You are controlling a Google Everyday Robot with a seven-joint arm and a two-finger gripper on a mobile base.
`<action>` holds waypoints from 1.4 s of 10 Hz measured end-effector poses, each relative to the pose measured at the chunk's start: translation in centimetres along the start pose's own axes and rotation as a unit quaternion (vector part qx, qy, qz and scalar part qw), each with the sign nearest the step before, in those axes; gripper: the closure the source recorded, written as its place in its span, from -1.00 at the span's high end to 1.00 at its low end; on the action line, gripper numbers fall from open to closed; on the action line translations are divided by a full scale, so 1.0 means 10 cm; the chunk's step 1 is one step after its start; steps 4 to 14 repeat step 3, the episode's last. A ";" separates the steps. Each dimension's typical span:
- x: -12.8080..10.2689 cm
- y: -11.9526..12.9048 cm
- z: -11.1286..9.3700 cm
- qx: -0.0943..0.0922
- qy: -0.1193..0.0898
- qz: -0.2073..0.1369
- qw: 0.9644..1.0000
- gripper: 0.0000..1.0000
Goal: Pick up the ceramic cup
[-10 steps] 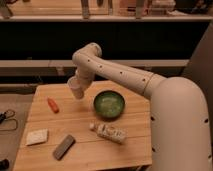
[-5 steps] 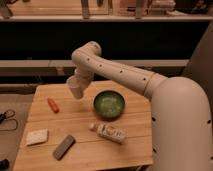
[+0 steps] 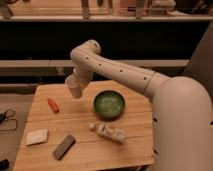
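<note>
My gripper [image 3: 75, 86] hangs at the end of the white arm, above the back left part of the wooden table [image 3: 80, 125]. A small pale, slightly tapered ceramic cup [image 3: 75, 92] sits at its tip, held clear of the tabletop. No other cup stands on the table. The gripper is left of the green bowl [image 3: 109, 104] and right of and above the orange item [image 3: 52, 104].
A white bottle with a printed label [image 3: 111, 132] lies on its side in front of the bowl. A pale sponge-like block [image 3: 37, 136] and a dark grey bar [image 3: 64, 146] lie at the front left. Dark shelving runs behind the table. Cables lie on the floor at left.
</note>
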 end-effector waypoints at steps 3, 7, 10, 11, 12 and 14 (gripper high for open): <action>-0.05 -0.04 -0.06 0.004 -0.002 0.000 1.000 -1.00; -0.05 -0.04 -0.06 0.004 -0.002 0.000 1.000 -1.00; -0.05 -0.04 -0.06 0.004 -0.002 0.000 1.000 -1.00; -0.05 -0.04 -0.06 0.004 -0.002 0.000 1.000 -1.00; -0.05 -0.04 -0.06 0.004 -0.002 0.000 1.000 -1.00; -0.05 -0.04 -0.06 0.004 -0.002 0.000 1.000 -1.00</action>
